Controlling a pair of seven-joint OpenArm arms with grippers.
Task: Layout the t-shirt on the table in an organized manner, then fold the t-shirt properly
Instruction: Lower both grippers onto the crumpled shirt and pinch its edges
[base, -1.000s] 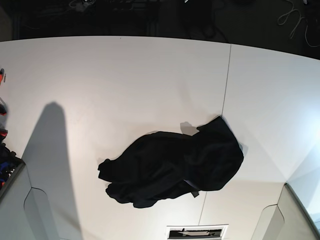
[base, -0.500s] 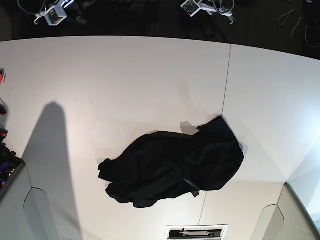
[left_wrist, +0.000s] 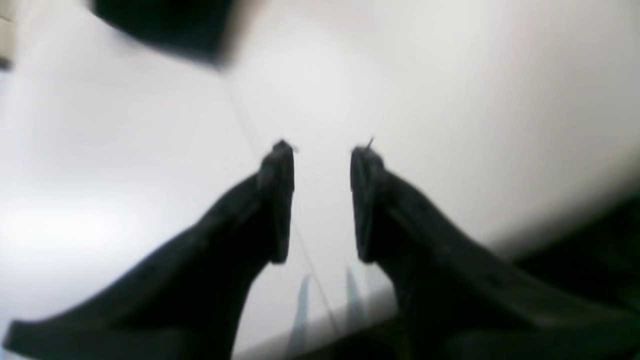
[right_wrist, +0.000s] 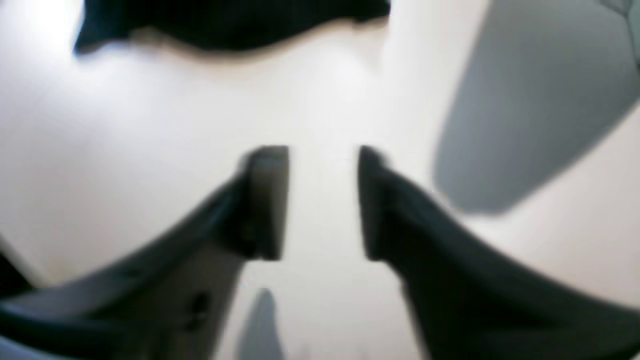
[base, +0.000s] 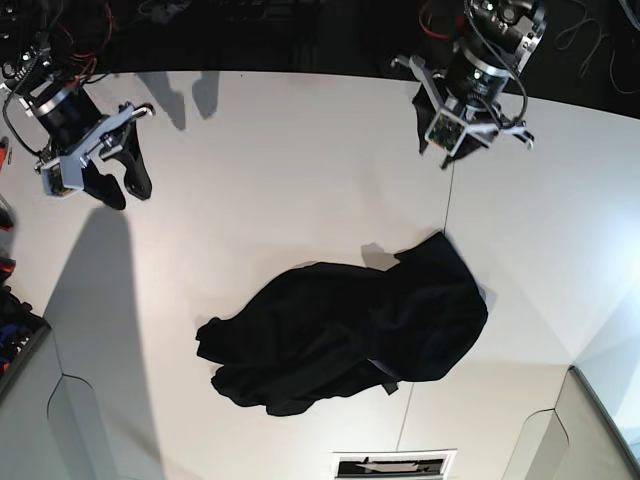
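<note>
Right now the t-shirt (base: 345, 335) lies in a crumpled heap on the table (base: 270, 180), toward the near edge, its right end touching the thin dark seam (base: 452, 170), and neither arm has reached it. Your main risk, as I judge it, is a blind pinch: with the fabric bunched and doubled over, you could catch two layers at once and drag the whole heap instead of opening it out. No collar or sleeve shows clearly, so you may also pick a corner that leaves it twisted.

Your left claw (base: 447, 128) hangs over the far side of the table, just by the seam, pointing down and toward the shirt, jaws spread and empty. Your right claw (base: 118, 180) sits well apart from it over the other far corner, tilted downward, likewise spread with nothing between its fingers (right_wrist: 267, 200). Both are well clear of the fabric.
</note>
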